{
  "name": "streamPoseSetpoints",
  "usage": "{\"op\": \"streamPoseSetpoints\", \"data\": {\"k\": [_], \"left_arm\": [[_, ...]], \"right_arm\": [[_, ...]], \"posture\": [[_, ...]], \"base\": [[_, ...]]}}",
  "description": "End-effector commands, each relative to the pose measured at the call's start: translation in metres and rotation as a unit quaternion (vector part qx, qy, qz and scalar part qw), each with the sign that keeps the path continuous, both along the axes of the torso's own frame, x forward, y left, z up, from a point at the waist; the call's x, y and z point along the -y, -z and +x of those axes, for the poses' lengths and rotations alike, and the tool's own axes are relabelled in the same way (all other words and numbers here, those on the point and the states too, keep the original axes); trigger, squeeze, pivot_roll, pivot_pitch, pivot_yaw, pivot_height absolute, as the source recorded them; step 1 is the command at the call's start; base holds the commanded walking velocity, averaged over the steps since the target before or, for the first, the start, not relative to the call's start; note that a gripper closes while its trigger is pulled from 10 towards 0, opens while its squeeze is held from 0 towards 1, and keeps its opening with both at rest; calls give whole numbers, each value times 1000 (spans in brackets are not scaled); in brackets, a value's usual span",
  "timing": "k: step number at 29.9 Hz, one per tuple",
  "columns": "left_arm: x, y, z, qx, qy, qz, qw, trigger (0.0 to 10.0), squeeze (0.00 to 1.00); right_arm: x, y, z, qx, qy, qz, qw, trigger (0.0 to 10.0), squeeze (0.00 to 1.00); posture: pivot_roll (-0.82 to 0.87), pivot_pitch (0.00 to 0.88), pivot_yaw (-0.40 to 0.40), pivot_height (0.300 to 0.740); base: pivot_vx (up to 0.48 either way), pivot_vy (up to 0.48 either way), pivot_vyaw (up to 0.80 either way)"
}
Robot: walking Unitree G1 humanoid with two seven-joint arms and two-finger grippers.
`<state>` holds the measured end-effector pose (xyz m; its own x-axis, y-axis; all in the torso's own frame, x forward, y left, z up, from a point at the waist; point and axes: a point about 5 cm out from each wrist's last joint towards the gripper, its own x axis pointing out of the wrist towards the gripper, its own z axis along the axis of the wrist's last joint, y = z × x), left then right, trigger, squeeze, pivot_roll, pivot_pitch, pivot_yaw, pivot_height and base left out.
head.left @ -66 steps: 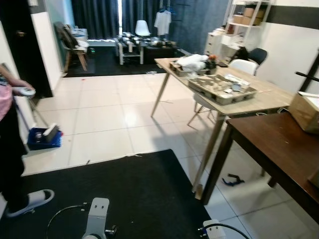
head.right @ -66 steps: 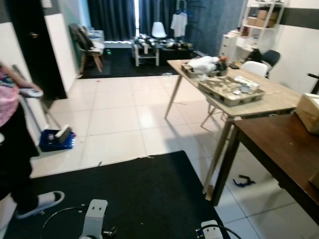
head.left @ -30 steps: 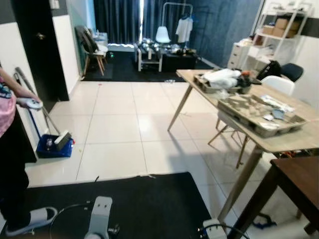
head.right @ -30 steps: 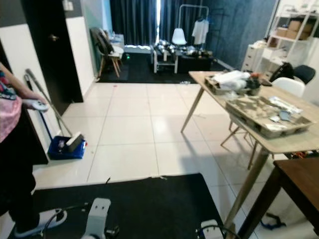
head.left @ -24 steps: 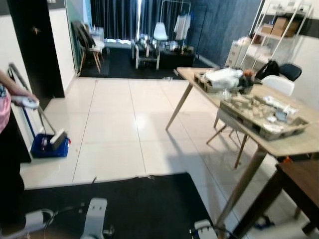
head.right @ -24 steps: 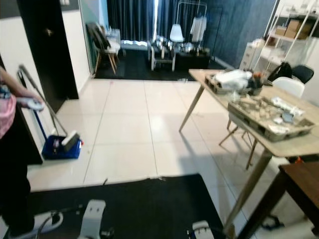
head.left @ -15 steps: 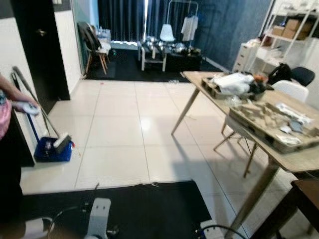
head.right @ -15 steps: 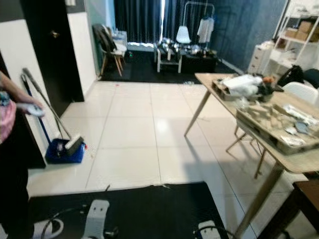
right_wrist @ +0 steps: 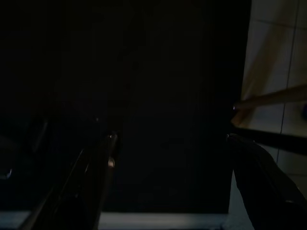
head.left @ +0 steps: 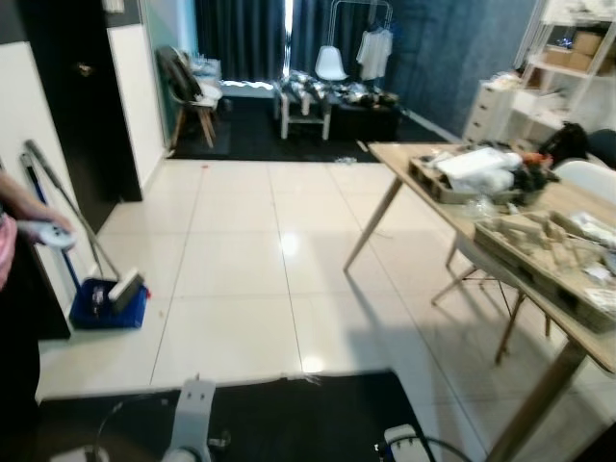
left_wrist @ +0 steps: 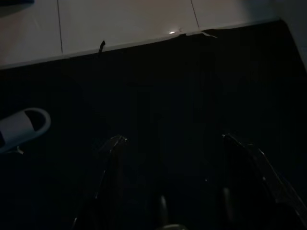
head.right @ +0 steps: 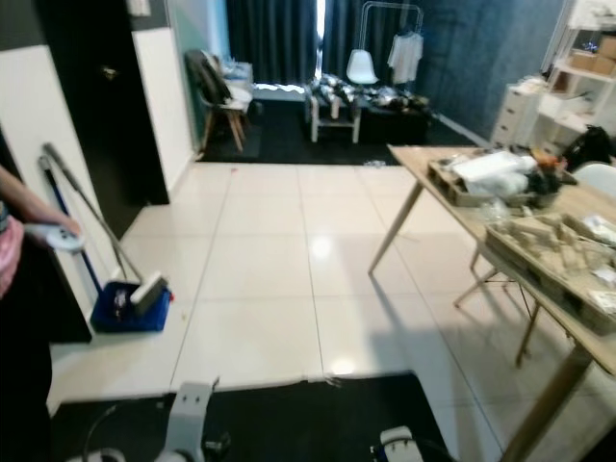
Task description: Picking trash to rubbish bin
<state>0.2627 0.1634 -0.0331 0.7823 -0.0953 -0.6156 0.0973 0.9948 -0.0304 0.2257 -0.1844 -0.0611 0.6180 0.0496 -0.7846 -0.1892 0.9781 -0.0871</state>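
Both arms hang low over a black rug (head.left: 289, 414); the light grey left wrist (head.left: 192, 419) and right wrist (head.left: 402, 443) peek in at the bottom of the eye views. In the dark left wrist view, my left gripper (left_wrist: 172, 143) is open above the rug with nothing between its fingers (left_wrist: 112, 177). My right gripper (right_wrist: 170, 139) is likewise open over the rug, fingers (right_wrist: 96, 177) wide apart. Small scraps (left_wrist: 206, 33) lie on the tile at the rug's edge. A blue dustpan with a brush (head.left: 108, 300) stands on the tile at the left.
A person (head.left: 17, 289) stands at the left holding a white controller (head.left: 43, 234); a white slipper (left_wrist: 21, 125) rests on the rug. A wooden table (head.left: 462, 207) with cardboard trays and white bags fills the right. Open white tile (head.left: 260, 260) leads to a far dark room.
The camera has swung left and moved forward: the wooden table has slid toward the right edge, and the dark brown table has left the picture. Both arms still hang low.
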Motion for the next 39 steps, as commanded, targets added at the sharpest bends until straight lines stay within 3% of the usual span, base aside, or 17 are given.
{"op": "streamPoseSetpoints", "data": {"k": [1, 13, 39], "left_arm": [[-2, 2, -2, -7, 2, 5, 1000, 10000, 0], [-1, 2, -2, -7, 7, 5, 1000, 10000, 0], [-6, 0, 0, -13, 10, 10, 1000, 10000, 0]], "right_arm": [[-3, 4, -5, -11, 4, 7, 1000, 10000, 0], [-5, 4, -6, -13, 4, 13, 1000, 10000, 0], [-8, 5, -5, -18, 12, 16, 1000, 10000, 0]], "posture": [[-26, 14, -50, 740], [-21, 12, -53, 740], [-6, 1, -39, 740]], "base": [[345, 0, 0], [345, 0, 0], [343, 0, -800]]}}
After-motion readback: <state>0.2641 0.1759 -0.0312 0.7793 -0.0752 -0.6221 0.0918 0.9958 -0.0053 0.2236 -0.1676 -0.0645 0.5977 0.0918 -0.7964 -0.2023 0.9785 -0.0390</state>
